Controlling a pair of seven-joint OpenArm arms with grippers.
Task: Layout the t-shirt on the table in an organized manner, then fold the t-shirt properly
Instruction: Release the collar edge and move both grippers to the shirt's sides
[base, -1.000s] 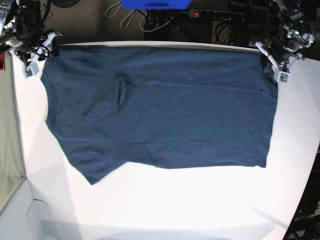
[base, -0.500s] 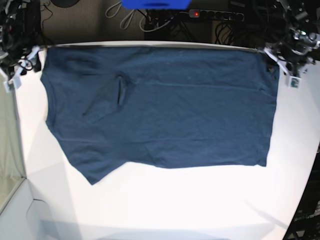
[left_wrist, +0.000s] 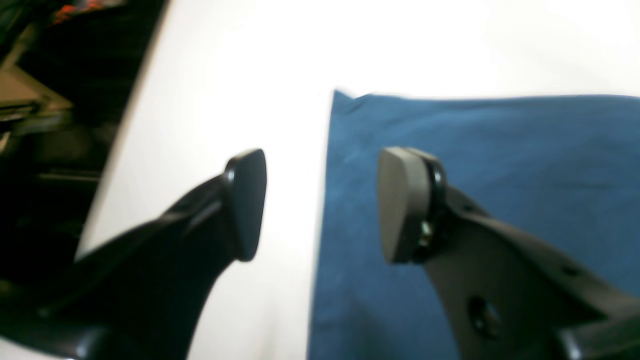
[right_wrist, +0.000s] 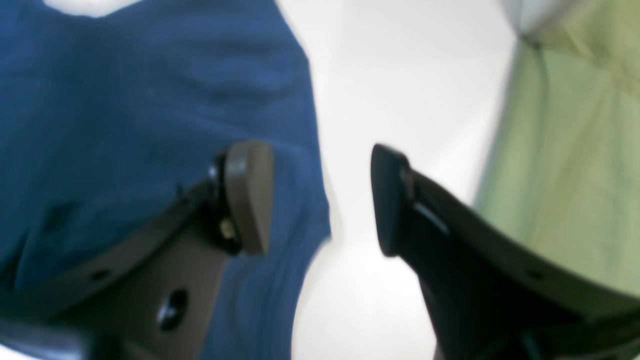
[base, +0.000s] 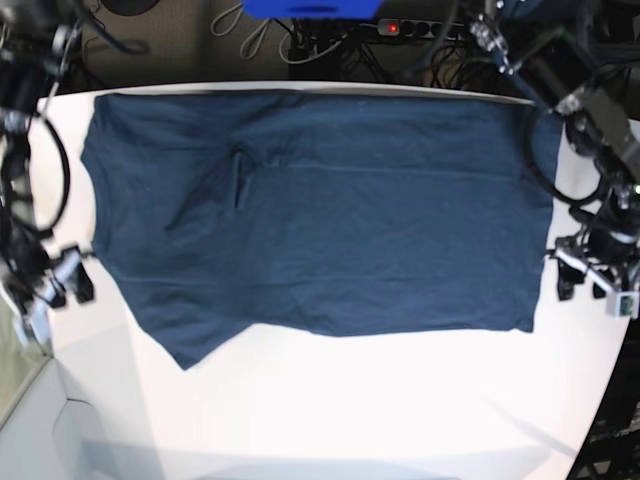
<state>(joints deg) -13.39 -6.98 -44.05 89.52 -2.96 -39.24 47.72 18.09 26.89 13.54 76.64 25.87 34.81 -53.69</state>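
Note:
The navy t-shirt (base: 330, 220) lies spread flat on the white table (base: 350, 400), with a small raised crease (base: 240, 185) left of its middle and a sleeve pointing to the near left. My left gripper (base: 588, 283) hovers open at the shirt's right edge. In the left wrist view the left gripper (left_wrist: 320, 205) straddles the t-shirt (left_wrist: 500, 165) border with nothing between its pads. My right gripper (base: 62, 288) stands open beside the shirt's left edge. In the right wrist view the right gripper (right_wrist: 320, 200) is over the t-shirt (right_wrist: 150, 100) edge and bare table (right_wrist: 400, 75).
A power strip (base: 420, 28), cables and a blue object (base: 310, 8) sit behind the table's far edge. A pale green surface (right_wrist: 575, 150) lies beyond the table's left side. The table edge curves away at the near right (base: 610, 400).
Both grippers have left the shirt's far corners and come toward the near side along its left and right edges. The left gripper has opened and let go of the far corner.

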